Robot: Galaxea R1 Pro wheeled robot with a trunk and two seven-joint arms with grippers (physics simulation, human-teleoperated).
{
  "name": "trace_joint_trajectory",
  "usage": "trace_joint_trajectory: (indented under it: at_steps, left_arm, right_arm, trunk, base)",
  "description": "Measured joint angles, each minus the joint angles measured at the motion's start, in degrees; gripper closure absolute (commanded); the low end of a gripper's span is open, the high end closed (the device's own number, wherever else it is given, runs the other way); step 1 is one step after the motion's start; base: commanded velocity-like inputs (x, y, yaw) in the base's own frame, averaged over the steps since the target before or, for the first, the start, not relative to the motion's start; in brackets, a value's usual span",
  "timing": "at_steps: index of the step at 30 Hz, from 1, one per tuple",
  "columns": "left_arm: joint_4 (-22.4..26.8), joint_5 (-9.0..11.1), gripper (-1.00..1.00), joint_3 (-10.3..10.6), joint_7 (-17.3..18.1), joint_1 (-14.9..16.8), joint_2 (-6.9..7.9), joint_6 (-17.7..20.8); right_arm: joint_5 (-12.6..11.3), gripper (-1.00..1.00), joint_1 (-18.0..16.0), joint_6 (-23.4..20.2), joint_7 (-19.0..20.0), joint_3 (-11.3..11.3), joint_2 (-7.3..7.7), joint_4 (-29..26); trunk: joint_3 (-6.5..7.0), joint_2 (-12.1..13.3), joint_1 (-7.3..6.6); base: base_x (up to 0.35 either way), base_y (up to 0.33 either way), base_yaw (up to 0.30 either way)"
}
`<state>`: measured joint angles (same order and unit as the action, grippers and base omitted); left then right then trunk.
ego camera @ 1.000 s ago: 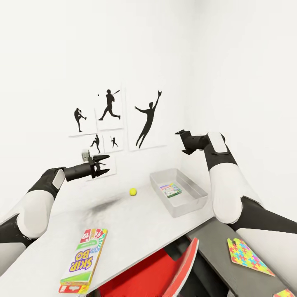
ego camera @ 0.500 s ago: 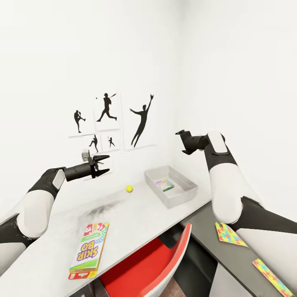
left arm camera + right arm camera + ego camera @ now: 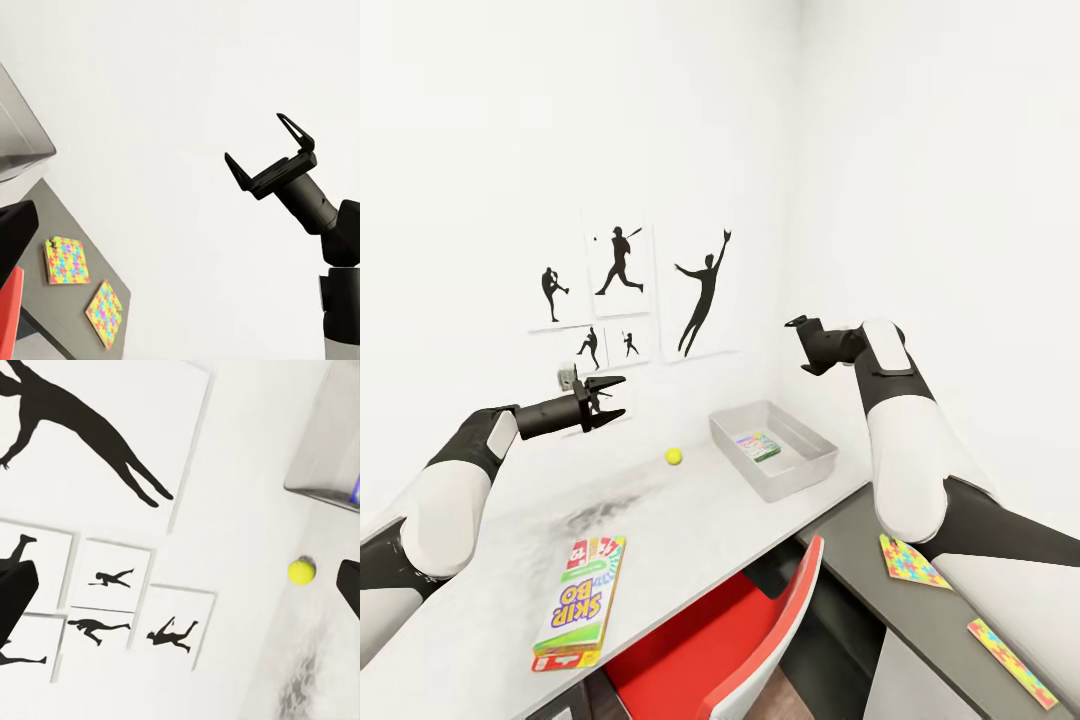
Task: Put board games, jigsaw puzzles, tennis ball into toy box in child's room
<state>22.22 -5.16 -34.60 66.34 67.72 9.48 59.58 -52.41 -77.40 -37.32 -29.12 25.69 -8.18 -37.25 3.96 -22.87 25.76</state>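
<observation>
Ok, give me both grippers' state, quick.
Left gripper: open, black fingers spread, holding nothing.
Right gripper: open, black fingers apart, holding nothing.

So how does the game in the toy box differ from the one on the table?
The game in the toy box lies inside the bin, far back; the Skip-Bo box lies loose on the table near its front edge. The binned one looks smaller and mostly white; the Skip-Bo is green-edged with red and purple print. Both lie flat.
</observation>
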Motion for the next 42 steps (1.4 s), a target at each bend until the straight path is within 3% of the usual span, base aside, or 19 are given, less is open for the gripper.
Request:
trace_joint_trajectory:
  at_steps: [19, 42]
  left_arm:
    - [0.0, 0.0, -1.0, 0.0, 0.0, 0.0, 0.0, 0.0]
    - [0.0, 0.0, -1.0, 0.0, 0.0, -0.1, 0.03, 0.0]
  right_arm:
    - [0.2, -1.0, 0.1, 0.0, 0.0, -0.1, -0.09, 0.0]
    - [0.3, -1.0, 0.1, 0.0, 0.0, -0.1, -0.22, 0.0]
  trunk:
    - [0.02, 0.0, 0.0]
    - [0.76, 0.0, 0.0]
  base:
    - [-0.004, 0.009, -0.007]
    - [-0.032, 0.126, -0.196]
